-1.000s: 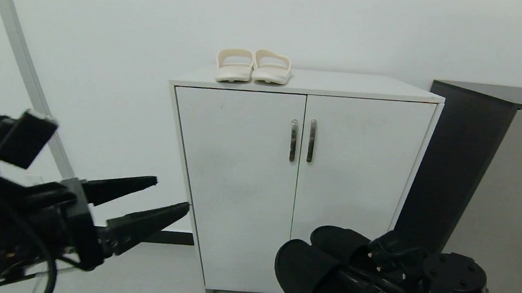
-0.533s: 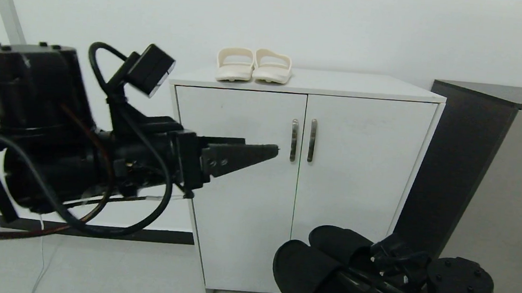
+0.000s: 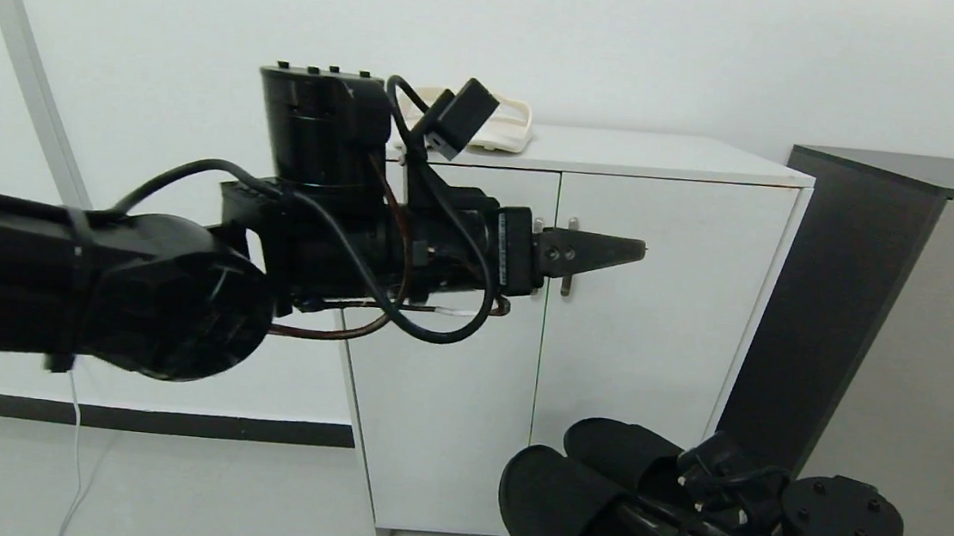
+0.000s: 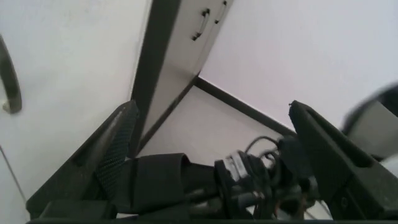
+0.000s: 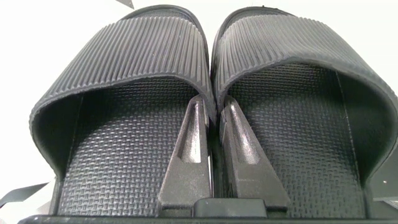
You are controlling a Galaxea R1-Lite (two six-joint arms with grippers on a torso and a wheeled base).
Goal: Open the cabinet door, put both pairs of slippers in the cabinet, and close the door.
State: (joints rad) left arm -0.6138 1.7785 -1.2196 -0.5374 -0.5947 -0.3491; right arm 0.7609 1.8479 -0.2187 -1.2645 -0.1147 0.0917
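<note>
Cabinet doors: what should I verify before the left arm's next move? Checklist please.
1. Cabinet doors open: not ok, both shut.
2. Left gripper open: ok.
3. Door handle between its fingers: not ok, handle lies outside them.
4. Black slippers clamped in right gripper: ok.
5. Beige slippers on cabinet top: ok, partly hidden.

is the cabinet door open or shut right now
Shut. Both cabinet doors lie flush with the front, the seam between them closed, and the open left gripper hovers by the handles.
</note>
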